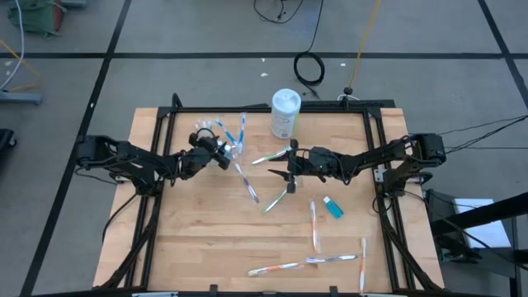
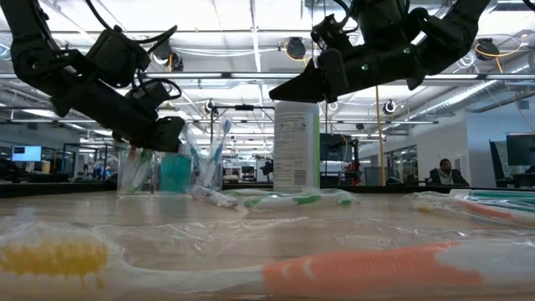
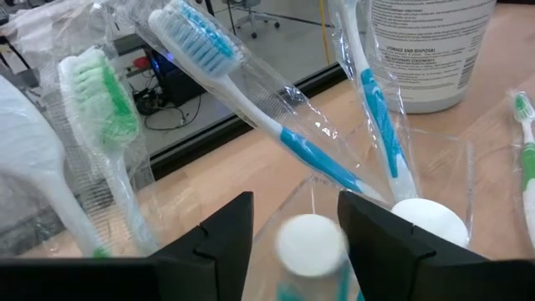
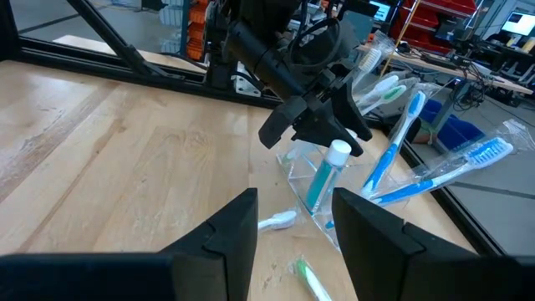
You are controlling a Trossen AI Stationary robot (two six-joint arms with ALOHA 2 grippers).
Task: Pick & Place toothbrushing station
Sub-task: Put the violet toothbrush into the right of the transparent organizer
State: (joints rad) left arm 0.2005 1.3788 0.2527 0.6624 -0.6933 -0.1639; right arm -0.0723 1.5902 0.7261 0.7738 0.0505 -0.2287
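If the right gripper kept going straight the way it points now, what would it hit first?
Probably the clear plastic cup with the teal tube standing in it, just below the left gripper. The right gripper is open and empty; depth is uncertain, and a loose toothbrush lies lower down.

Bright, even ceiling light; the nearest orange-and-white toothbrush [image 2: 334, 272] in the low view is blurred, perhaps out of focus.

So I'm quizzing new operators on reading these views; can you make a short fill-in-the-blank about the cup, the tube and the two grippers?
1. The left gripper hangs just above the clear ____, which stands upright.
2. The teal tube in it has a ____ cap.
3. The right gripper, fingers apart, holds ____.
4. The white canister stands near the table's ____ edge.

Missing: cup; white; nothing; far
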